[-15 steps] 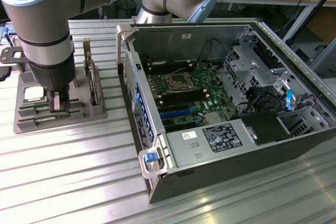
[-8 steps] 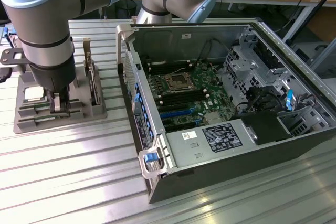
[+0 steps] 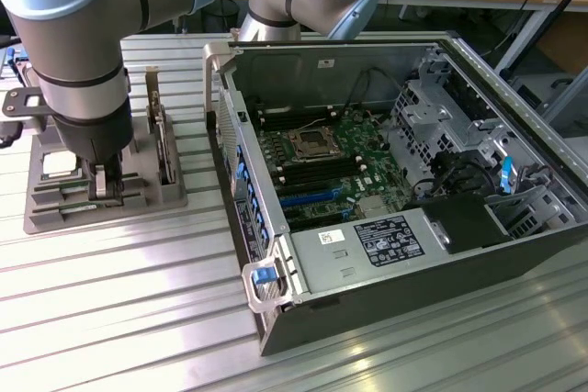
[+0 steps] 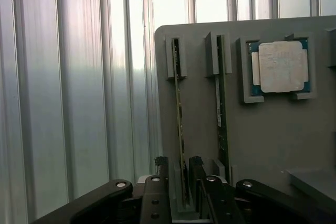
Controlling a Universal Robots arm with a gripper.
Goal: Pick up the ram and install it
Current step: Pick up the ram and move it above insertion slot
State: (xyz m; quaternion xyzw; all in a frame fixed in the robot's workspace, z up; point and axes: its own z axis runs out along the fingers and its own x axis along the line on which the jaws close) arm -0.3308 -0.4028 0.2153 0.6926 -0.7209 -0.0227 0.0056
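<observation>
The ram (image 4: 181, 114) is a thin green stick standing on edge in a slot of the grey holder tray (image 4: 268, 140). A second stick like it (image 4: 221, 114) stands in the neighbouring slot. My gripper (image 4: 179, 165) is open, and its dark fingertips (image 4: 162, 163) sit either side of the first stick's near end. I cannot tell whether they touch it. In the exterior view the gripper (image 3: 107, 183) is down at the tray (image 3: 55, 213) on that view's left, with nothing held.
A square silver processor (image 4: 281, 66) lies in a pocket of the tray beside the sticks. The open computer case (image 3: 386, 181) fills the exterior view's right, its motherboard (image 3: 322, 158) exposed. Two thin upright boards (image 3: 163, 140) stand in the tray. Everything rests on a ribbed metal table (image 3: 129, 300).
</observation>
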